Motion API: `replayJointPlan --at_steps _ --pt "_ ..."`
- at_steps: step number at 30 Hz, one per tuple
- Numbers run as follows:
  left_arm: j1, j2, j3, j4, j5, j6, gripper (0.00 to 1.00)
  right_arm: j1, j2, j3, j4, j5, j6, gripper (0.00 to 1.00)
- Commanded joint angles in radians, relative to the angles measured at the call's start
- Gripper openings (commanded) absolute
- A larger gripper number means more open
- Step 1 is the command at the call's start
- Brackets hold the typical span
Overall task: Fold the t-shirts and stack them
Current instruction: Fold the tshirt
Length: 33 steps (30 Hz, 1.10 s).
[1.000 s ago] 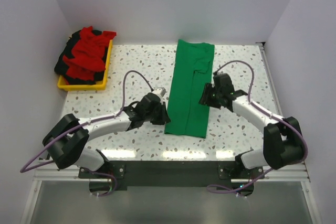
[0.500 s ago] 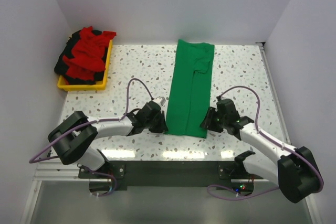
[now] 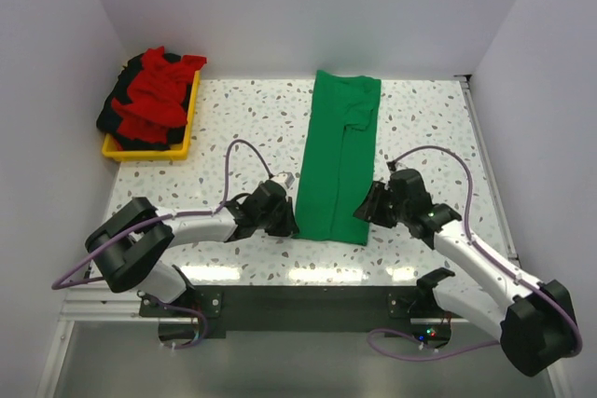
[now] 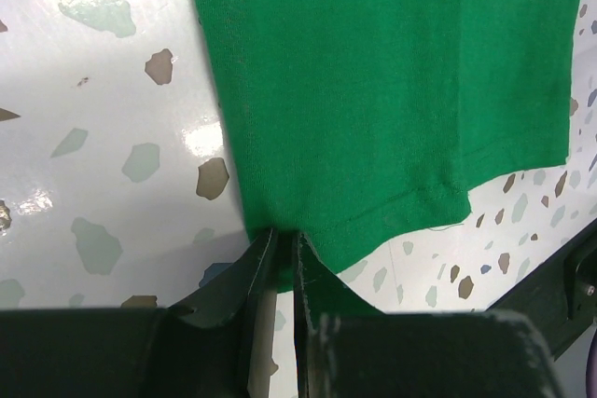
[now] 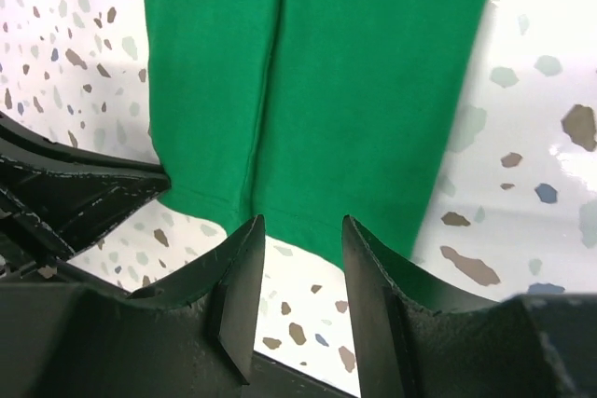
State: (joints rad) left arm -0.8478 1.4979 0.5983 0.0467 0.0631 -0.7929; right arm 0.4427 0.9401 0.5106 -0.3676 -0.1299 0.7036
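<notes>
The green t-shirt [image 3: 338, 156], folded into a long strip, lies down the middle of your table [image 3: 242, 128], its lower left corner in the top view pinched in your left claw [image 4: 282, 238], while your right claw [image 5: 300, 223] stands open at the lower right hem.

long folded green cloth t-shirt [image 3: 338, 160] lies down the middle of the speckled white table [image 3: 252, 123], far edge to near. shallow yellow plastic tray [image 3: 149, 151] sits far left, pile of red and dark cloth t-shirts [image 3: 154, 90] in it. left gripper [image 3: 287, 221] at the shirt's near left corner, right gripper [image 3: 366, 212] at its near right.
</notes>
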Motion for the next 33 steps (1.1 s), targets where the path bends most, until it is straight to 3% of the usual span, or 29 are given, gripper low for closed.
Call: replayJointPlan --at_steps 1,10,19,28,33 --pt "-0.008 -0.002 -0.018 -0.001 -0.026 0.0 0.16 0.016 0.07 0.036 0.045 -0.048 0.031 0.42" --pt "-0.007 -0.001 -0.025 -0.004 -0.026 -0.002 0.16 0.06 0.17 -0.066 0.17 -0.053 0.077 0.41" --pt "-0.007 0.005 -0.034 -0.007 -0.028 -0.002 0.16 0.062 0.031 -0.144 -0.022 0.025 0.063 0.43" --pt "-0.008 -0.022 -0.028 -0.024 -0.026 0.007 0.17 0.062 -0.043 -0.136 -0.103 0.052 0.066 0.44" --pt "-0.007 -0.099 -0.015 -0.045 -0.008 0.02 0.23 0.062 -0.087 -0.097 -0.154 0.073 0.065 0.44"
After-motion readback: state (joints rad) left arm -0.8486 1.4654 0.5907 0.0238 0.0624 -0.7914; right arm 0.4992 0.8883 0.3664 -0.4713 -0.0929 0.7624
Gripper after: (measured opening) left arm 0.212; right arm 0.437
